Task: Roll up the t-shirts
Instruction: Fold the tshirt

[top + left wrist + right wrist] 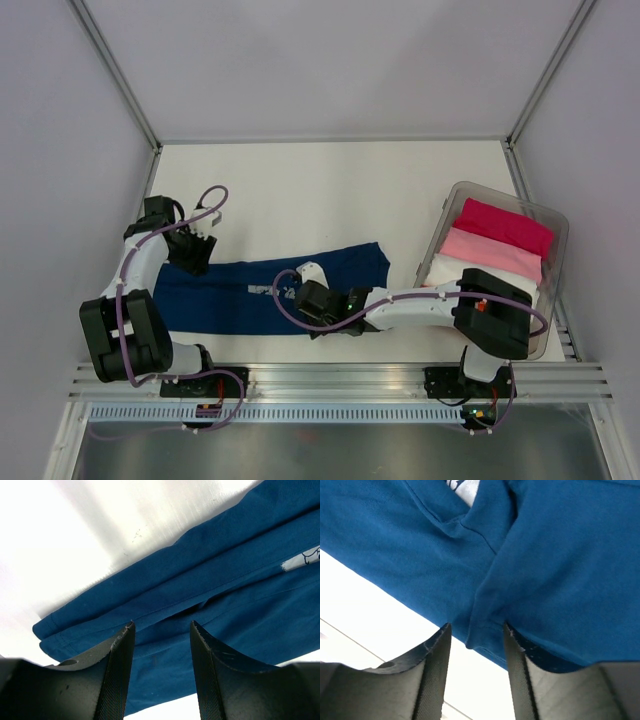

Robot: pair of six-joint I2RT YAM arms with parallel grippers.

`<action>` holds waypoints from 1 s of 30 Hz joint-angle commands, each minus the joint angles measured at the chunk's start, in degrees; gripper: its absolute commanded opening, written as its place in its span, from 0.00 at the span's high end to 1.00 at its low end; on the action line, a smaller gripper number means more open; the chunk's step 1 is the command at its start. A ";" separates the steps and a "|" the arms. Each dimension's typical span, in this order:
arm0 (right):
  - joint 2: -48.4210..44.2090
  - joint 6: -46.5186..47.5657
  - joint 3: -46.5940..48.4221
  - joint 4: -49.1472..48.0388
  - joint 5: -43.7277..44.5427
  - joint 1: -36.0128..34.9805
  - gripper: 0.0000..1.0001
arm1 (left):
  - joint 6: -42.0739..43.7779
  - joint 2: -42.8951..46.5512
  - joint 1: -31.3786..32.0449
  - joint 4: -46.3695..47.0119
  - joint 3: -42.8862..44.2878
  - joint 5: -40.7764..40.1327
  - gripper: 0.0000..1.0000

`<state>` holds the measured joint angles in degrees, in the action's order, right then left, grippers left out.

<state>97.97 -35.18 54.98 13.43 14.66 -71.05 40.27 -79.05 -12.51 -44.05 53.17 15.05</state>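
Navy tee (262,292) lies folded beneath both: left end effector (161,625) part open over one end, right end effector (476,626) parted astride a fold. Bin (556,228) of folded tees (492,251) sits to its right.

A lab robot cell: white surface (330,190) walled by grey panels (330,60), aluminium rails (340,375) along the frame's bottom edge.

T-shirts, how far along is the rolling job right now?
Done: the navy tee lies folded into a long strip on the table. In hand: both tools open over it, left tool at one end, right tool at its near edge; no roll started. Left: rolling it, plus the magenta tee, pink tee and white tee in the bin.
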 commanded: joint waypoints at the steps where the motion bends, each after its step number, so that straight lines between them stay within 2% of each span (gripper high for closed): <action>1: -4.19 0.02 2.04 1.67 -1.37 0.29 0.45 | -0.89 1.09 -0.32 1.16 0.53 -0.55 0.46; 6: -13.13 0.46 4.44 4.06 0.10 0.47 0.40 | -3.18 -1.01 -1.46 1.60 2.20 -1.33 0.46; 8: -15.35 0.20 3.47 4.67 0.81 3.26 0.40 | -4.67 -2.34 -2.86 2.65 2.73 -2.04 0.47; 11: -16.67 0.02 1.36 5.90 0.82 11.69 0.60 | -6.43 -4.62 -5.76 4.76 3.17 -4.23 0.47; 12: -15.98 0.46 0.75 5.82 0.64 14.16 0.75 | -6.69 -5.15 -6.73 5.37 3.26 -4.67 0.47; 14: -14.49 1.25 0.83 5.47 0.55 20.73 0.87 | -7.05 -6.99 -8.83 7.21 3.43 -5.81 0.47; 15: -12.48 1.60 1.18 5.47 0.64 22.69 0.97 | -7.14 -7.61 -9.37 7.92 3.26 -6.17 0.47; 20: -4.82 3.80 1.53 5.38 1.69 32.36 1.00 | -6.52 -11.83 -10.95 12.76 0.54 -9.78 0.47; 30: 7.93 3.10 5.74 3.18 -0.41 37.29 1.00 | -5.03 -13.77 -14.29 15.93 -3.07 -9.69 0.48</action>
<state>101.95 -32.49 58.81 16.51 15.05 -34.92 35.38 -91.37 -24.56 -30.72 51.18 6.22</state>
